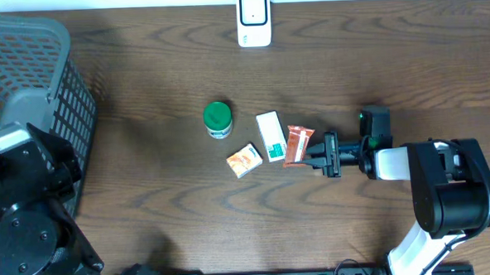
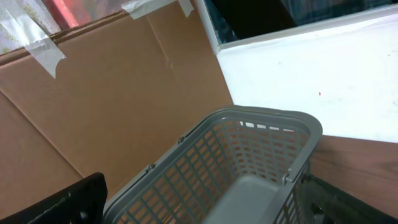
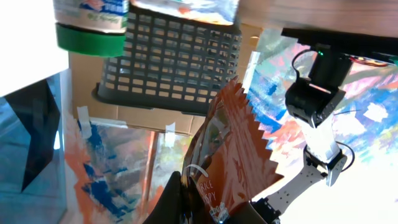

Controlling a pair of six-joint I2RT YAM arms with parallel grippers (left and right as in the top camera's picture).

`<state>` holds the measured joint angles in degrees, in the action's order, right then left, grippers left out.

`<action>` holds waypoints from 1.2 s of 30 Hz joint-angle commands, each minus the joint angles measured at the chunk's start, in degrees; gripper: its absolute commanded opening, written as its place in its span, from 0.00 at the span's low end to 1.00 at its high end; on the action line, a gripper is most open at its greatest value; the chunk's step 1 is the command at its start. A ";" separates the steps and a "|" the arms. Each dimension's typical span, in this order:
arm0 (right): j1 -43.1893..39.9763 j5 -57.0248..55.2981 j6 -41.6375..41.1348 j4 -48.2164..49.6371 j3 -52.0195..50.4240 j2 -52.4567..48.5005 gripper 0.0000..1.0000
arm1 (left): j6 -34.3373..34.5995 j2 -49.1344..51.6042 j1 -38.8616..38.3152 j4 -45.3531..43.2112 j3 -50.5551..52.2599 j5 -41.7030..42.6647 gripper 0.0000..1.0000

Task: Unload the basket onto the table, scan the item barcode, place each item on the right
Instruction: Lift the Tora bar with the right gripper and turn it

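Note:
An orange foil snack packet is held up above mid-table with my right gripper shut on its right end. In the right wrist view the packet with its zigzag edge fills the space above the right gripper, pinched between the dark fingers. The white barcode scanner stands at the table's far edge, well away from the packet. My left gripper is open, holds nothing, and hangs over the grey basket. The left arm sits at the lower left.
A green-lidded jar, a white and green box and a small orange box lie just left of the packet. The grey mesh basket stands at the table's left end. Cardboard stands behind the basket.

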<state>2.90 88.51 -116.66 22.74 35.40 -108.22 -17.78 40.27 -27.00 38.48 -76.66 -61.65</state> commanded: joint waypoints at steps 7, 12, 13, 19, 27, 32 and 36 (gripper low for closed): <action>3.37 0.90 -0.81 -9.18 10.84 11.76 0.02 | 0.55 -0.24 0.20 -0.07 0.11 -0.55 0.98; 6.05 0.87 -0.81 -13.81 13.81 17.27 0.02 | 0.55 -0.24 0.20 -0.07 0.11 -0.55 0.98; 6.60 0.85 -0.83 -14.51 13.92 18.25 0.02 | 0.55 -0.24 0.20 -0.07 0.11 -0.55 0.98; 7.08 -0.94 -0.87 -19.78 13.94 20.33 0.02 | 0.55 -0.24 0.20 -0.07 0.11 -0.55 0.98; 6.91 -3.80 -0.87 -30.01 13.94 20.31 0.02 | 0.55 -0.24 0.20 -0.07 0.11 -0.55 0.98; 6.91 -3.76 -0.87 -30.08 13.94 20.31 0.02 | 0.55 -0.24 0.20 -0.07 0.11 -0.55 0.98; 6.93 -3.08 -0.87 -30.01 13.94 20.31 0.02 | 0.55 -0.24 0.20 -0.07 0.11 -0.55 0.98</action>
<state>9.72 84.18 -117.01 -7.05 48.82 -88.38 -17.78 40.27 -27.00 38.54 -76.66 -61.67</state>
